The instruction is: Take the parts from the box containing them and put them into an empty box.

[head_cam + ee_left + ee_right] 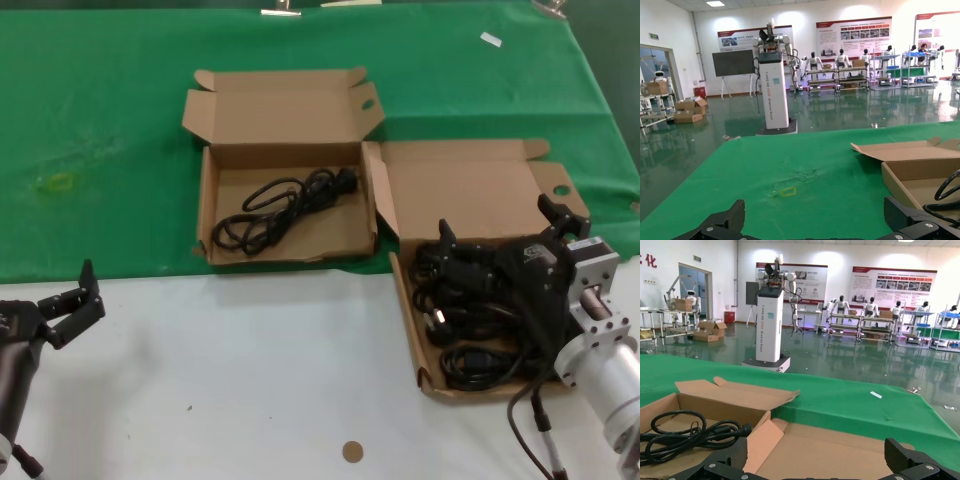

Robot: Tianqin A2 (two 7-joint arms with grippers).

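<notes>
Your right gripper (500, 235) hangs over right box (470, 185), fingers spread wide, holding nothing. Under it you see pile of black cords (470, 320) inside that box. Left box (285, 110) sits just beside, on green cloth (100, 130); one cord (285, 205) lies in it. Your left gripper (75, 300) waits at near left over white table (250, 380), fingers wide, empty.

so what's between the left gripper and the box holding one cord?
Head view: only bare white table, then green cloth, between the left gripper and that box.
</notes>
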